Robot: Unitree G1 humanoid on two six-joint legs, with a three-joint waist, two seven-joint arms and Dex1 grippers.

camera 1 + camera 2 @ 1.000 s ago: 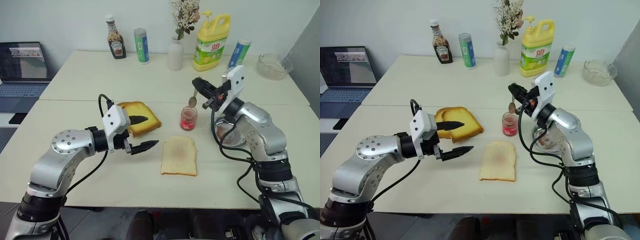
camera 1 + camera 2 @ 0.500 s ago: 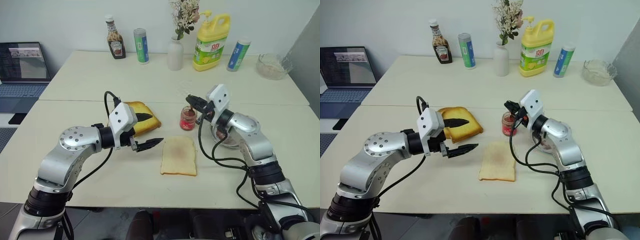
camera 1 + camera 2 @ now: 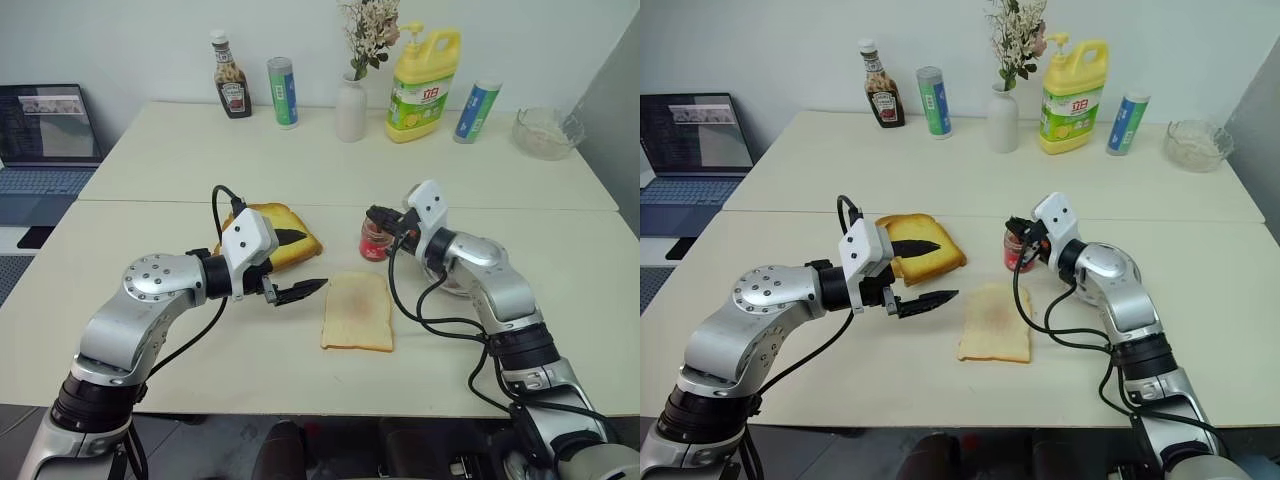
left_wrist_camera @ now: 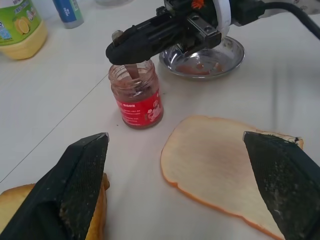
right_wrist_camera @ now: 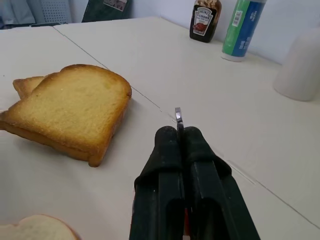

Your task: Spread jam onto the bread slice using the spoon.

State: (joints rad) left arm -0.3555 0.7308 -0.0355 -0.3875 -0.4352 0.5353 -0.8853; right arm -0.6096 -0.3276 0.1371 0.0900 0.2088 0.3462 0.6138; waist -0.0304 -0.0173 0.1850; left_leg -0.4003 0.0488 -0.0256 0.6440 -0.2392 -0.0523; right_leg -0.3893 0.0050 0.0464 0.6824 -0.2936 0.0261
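Observation:
My right gripper (image 3: pixel 376 214) is shut on the spoon (image 4: pixel 133 73) and hovers level just over the small glass jar of red jam (image 3: pixel 374 241). The spoon's slim handle runs down into the jar's mouth, and its bowl is hidden in the jam. The pale bread slice (image 3: pixel 358 311) lies flat in front of the jar, with a faint pinkish tint in its middle. My left gripper (image 3: pixel 313 261) is open and empty, a short way left of the bread slice, over the golden toasted slices (image 3: pixel 290 218).
A round steel dish (image 4: pixel 235 50) sits just right of the jar, behind my right arm. Along the far edge stand a ketchup bottle (image 3: pixel 232 88), two cans, a white vase (image 3: pixel 351 105), a yellow detergent bottle (image 3: pixel 424 85) and a glass bowl (image 3: pixel 546 132). A laptop (image 3: pixel 45 135) is at far left.
My right gripper has dropped from above the jar, lowering the spoon's bowl into the jam. The left gripper has hardly moved and stays open.

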